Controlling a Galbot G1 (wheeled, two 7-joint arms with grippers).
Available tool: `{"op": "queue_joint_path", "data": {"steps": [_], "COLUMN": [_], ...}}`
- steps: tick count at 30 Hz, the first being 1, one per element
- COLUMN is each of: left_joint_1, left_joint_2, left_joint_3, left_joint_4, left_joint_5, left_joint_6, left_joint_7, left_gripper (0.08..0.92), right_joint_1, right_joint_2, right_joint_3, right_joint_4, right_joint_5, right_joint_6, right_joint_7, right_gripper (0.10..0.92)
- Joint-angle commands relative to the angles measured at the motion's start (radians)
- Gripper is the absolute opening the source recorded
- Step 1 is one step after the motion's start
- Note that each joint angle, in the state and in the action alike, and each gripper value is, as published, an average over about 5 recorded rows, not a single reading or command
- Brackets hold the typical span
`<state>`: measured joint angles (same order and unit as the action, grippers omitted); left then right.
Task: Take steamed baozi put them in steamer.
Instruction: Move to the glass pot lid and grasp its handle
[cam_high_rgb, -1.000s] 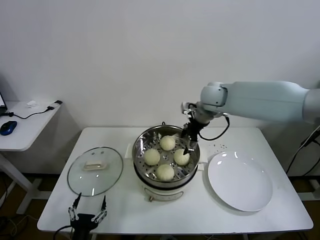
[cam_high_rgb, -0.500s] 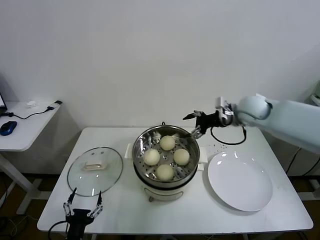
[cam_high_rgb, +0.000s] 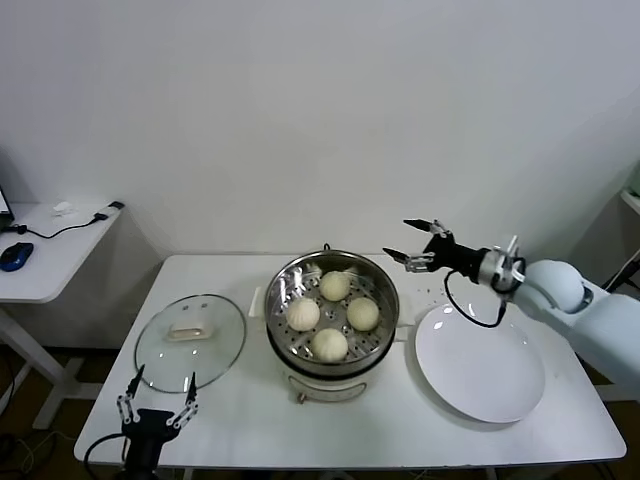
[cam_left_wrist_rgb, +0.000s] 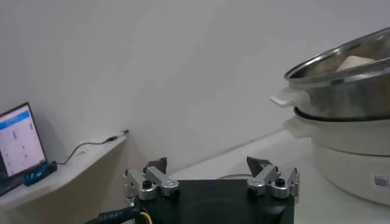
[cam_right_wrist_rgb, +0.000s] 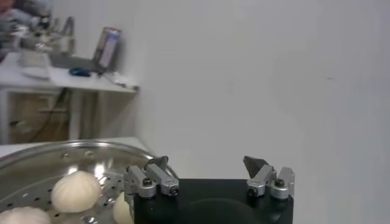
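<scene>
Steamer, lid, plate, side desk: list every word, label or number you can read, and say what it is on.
No text can be read in any view.
Small label on the white base of the steamer, left wrist view: marks too small to read.
Lit laptop screen on the side desk: blue bar and rows, too blurred to read.
Glass lid, white plate, buns: no print visible.

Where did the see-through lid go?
In the head view the glass lid lies flat on the white table, on the robot's left of the steamer, with the open left gripper just in front of it.
</scene>
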<state>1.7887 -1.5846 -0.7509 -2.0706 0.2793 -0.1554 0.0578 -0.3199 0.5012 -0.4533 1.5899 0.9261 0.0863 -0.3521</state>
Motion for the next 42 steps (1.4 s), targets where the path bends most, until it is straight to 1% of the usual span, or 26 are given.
{"op": "queue_joint_path", "data": {"steps": [1,4,6,9,13,15,18,22,25,29,35,39,42], "left_joint_1": [-0.023,-0.057,-0.088,-0.129,-0.162,-0.179,-0.21,-0.262,-0.305,-0.379,-0.484,-0.535,-0.566], "left_joint_2": [0.009,0.018,0.026,0.045,0.07,0.084,0.101,0.12,0.13,0.13,0.127,0.141,0.147], "left_joint_3": [-0.028,-0.036,-0.052,-0.071,-0.069,-0.064,-0.051,-0.033,-0.013,0.013,0.04,0.077,0.099], "left_joint_4": [-0.044,-0.045,-0.032,0.003,0.054,0.091,0.149,0.231,0.3,0.396,0.523,0.587,0.626], "left_joint_5": [0.2,0.295,0.43,0.67,0.933,1.044,1.151,1.224,1.236,1.237,1.262,1.286,1.291], "left_joint_6": [-0.003,0.013,-0.002,-0.033,-0.046,-0.056,-0.062,-0.06,-0.027,0.023,0.065,0.121,0.162], "left_joint_7": [0.037,0.038,0.021,-0.023,-0.093,-0.127,-0.156,-0.161,-0.157,-0.172,-0.211,-0.248,-0.255], "left_gripper": [0.823,0.823,0.823,0.823,0.823,0.823,0.823,0.823,0.823,0.823,0.823,0.823,0.823], "right_joint_1": [-0.7,-0.782,-0.828,-0.896,-0.964,-0.983,-1.0,-1.014,-1.015,-1.014,-1.016,-1.009,-1.0], "right_joint_2": [0.157,0.229,0.274,0.339,0.409,0.44,0.47,0.482,0.483,0.485,0.497,0.504,0.51], "right_joint_3": [0.82,0.918,0.97,1.029,1.069,1.078,1.081,1.085,1.092,1.099,1.101,1.095,1.089], "right_joint_4": [0.045,0.065,0.084,0.104,0.112,0.105,0.088,0.073,0.06,0.046,0.032,0.023,0.016], "right_joint_5": [-0.141,-0.168,-0.189,-0.235,-0.279,-0.296,-0.315,-0.335,-0.35,-0.372,-0.402,-0.428,-0.442], "right_joint_6": [0.003,-0.018,-0.035,-0.049,-0.047,-0.036,-0.014,0.003,0.006,0.01,0.014,0.022,0.027], "right_joint_7": [0.071,0.073,0.076,0.08,0.078,0.076,0.075,0.075,0.078,0.083,0.086,0.088,0.091], "right_gripper": [0.823,0.823,0.823,0.823,0.823,0.823,0.823,0.823,0.823,0.823,0.823,0.823,0.823]}}
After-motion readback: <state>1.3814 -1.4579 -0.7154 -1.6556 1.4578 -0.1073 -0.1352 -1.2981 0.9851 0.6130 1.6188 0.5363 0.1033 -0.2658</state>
